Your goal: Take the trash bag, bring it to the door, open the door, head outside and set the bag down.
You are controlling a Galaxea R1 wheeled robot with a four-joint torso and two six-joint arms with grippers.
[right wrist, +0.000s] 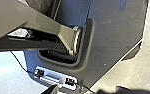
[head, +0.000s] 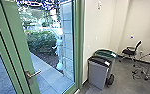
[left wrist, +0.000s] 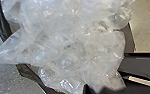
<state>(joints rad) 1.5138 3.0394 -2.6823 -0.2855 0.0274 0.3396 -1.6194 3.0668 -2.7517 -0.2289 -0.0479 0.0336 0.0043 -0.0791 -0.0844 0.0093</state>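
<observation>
Bag (left wrist: 66,47): clear film, crumpled, up close at my L wrist cam. Prob. carried on the L side so the R arm is free for the door; that's my guess.
L tool (left wrist: 103,90): can't tell if it's apart, together or clamped on the bag, b/c film & dark parts blend there.
R tool (right wrist: 86,91): over my own base; can't tell its state either. Kept in close, prob. to stay off the frame.
Door (head: 14,32): green, just ahead, slightly L. Looks partly open, not 100% sure.
Handle (head: 32,74): lever sticks out sideways, so a push down from above shd work. Nothing on it.
Path (head: 49,72): pale slabs beyond the door, hedge (head: 41,41) alongside. Bag's drop spot is out there, so job's approx. 1/2 done.
Bins (head: 98,72): 2, side by side by the wall (head: 99,25), prob. to leave the doorway free.
Risk: loose film cd snag on the handle or frame (head: 79,37).
</observation>
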